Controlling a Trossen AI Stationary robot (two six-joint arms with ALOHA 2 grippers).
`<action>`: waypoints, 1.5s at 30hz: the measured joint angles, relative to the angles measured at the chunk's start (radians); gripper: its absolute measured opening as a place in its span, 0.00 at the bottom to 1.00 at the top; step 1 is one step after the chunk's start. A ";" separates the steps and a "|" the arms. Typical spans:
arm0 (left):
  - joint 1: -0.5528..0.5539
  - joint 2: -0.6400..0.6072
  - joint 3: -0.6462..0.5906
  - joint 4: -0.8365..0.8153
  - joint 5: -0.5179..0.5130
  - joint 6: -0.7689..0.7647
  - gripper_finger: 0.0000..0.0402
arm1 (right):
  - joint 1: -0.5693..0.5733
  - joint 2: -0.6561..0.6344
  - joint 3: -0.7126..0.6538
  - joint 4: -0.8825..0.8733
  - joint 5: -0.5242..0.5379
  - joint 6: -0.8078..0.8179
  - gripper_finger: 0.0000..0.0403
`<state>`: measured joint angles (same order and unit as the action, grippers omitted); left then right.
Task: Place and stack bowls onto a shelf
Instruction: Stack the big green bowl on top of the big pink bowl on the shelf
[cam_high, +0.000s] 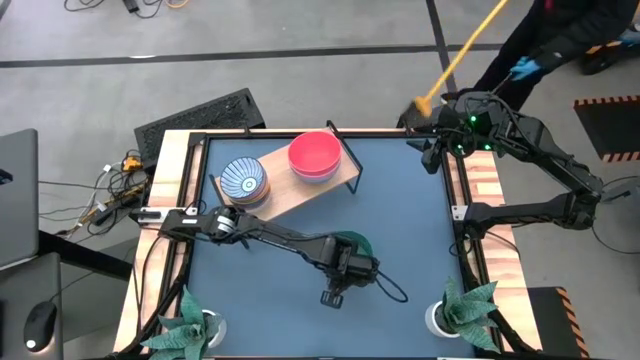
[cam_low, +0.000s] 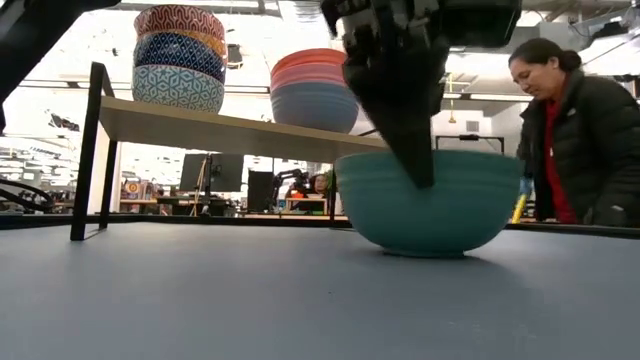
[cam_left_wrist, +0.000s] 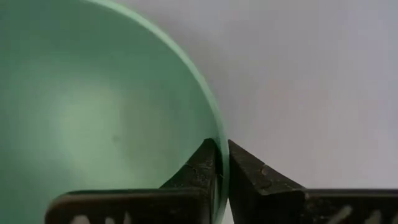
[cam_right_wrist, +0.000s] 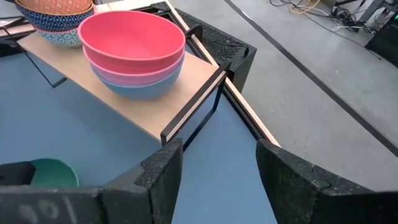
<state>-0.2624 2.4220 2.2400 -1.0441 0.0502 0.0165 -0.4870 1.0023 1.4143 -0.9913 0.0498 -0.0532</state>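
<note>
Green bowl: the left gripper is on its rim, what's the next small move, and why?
Probably lift it straight up. The left gripper has its fingers closed on the rim of the green bowl, one inside and one outside, while the bowl sits on the table. The shelf stands higher and already holds two stacks, so the bowl needs height first. The right gripper waits, open, beyond the shelf.

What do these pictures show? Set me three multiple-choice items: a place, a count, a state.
1. Where does the green bowl sit?
A. on the shelf
B. on the table
C. inside the red bowl

2. How many stacks of bowls stand on the shelf?
A. one
B. two
C. four

3. What is the left gripper doing?
A. pinching the green bowl's rim
B. hanging open over the shelf
C. holding a plant pot

B: its base rests on the blue table.
B: a patterned stack and a red-topped stack.
A: the jaws close on the rim.
</note>
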 joint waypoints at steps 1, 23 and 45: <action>-0.002 -0.004 0.007 -0.001 0.001 0.002 0.02 | 0.000 0.000 0.000 0.000 0.000 0.000 0.57; 0.006 -0.457 0.112 -0.066 -0.204 0.231 0.00 | 0.000 0.000 0.000 0.074 0.002 0.093 0.57; 0.423 -0.533 0.110 -0.294 -0.306 0.156 0.00 | -0.001 0.000 0.000 0.072 0.035 0.124 0.57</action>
<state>0.1610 1.8886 2.3505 -1.3383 -0.2557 0.1726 -0.4877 1.0027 1.4143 -0.9188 0.0849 0.0703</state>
